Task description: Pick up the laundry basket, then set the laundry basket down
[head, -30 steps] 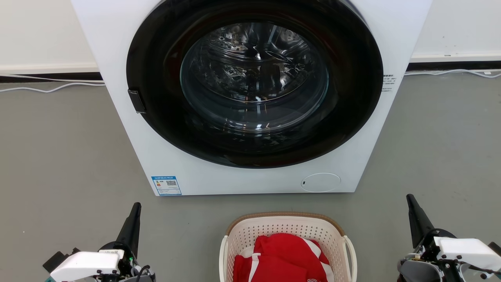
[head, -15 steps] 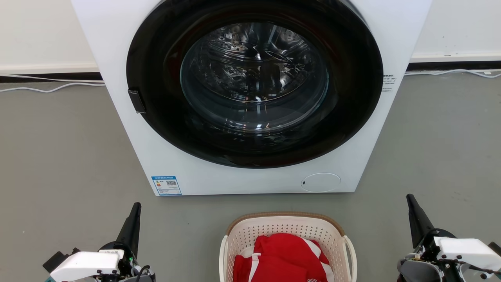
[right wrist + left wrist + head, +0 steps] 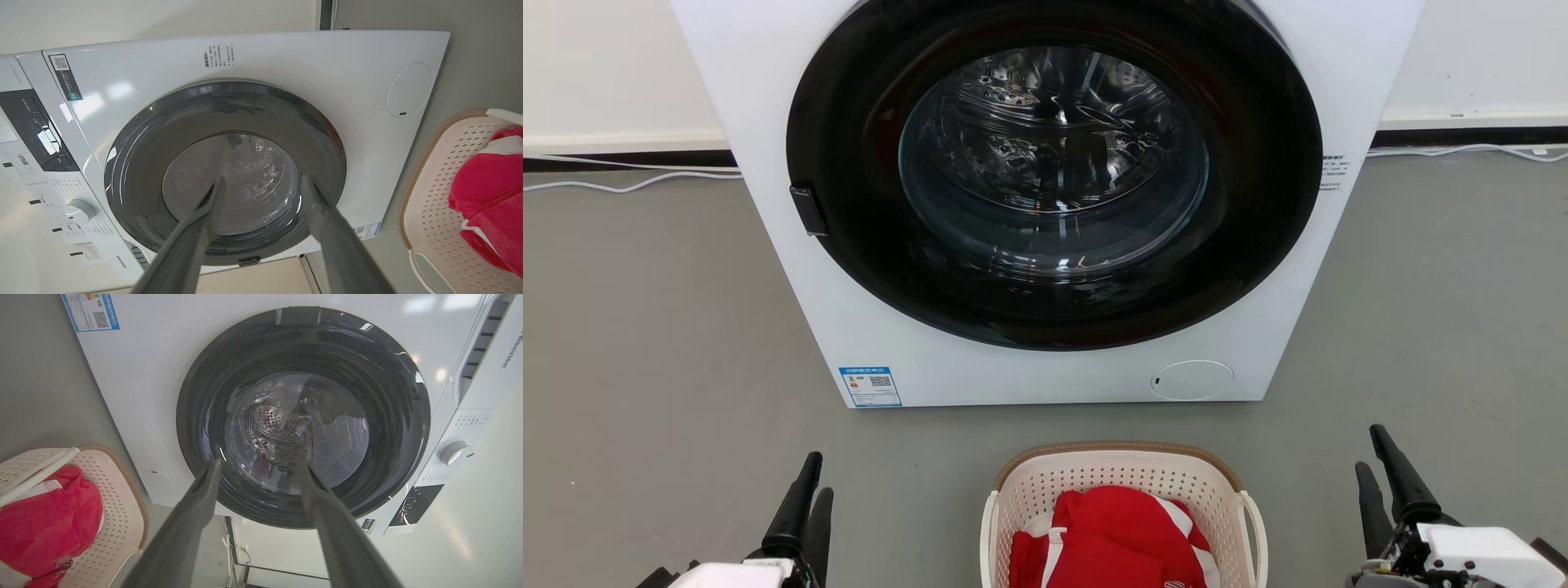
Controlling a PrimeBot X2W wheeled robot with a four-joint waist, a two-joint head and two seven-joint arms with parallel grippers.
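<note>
Roughly midway between both tools, laundry basket (image 3: 1119,472) sat on floor (image 3: 645,327), well apart from each: to right of left tool (image 3: 819,474), to left of right tool (image 3: 1369,447). Mouth faced up; loop handles (image 3: 1260,531) faced outward, one toward each tool; far rim toward washing machine (image 3: 849,327). Long axis could not be told, near end cut off. Red garment (image 3: 1111,531) lay inside. Both tools empty, fingers parted, pointing at machine.

cream perforated laundry basket (image 3: 1123,490), brown rim, upright on floor, w/ red clothes
</note>
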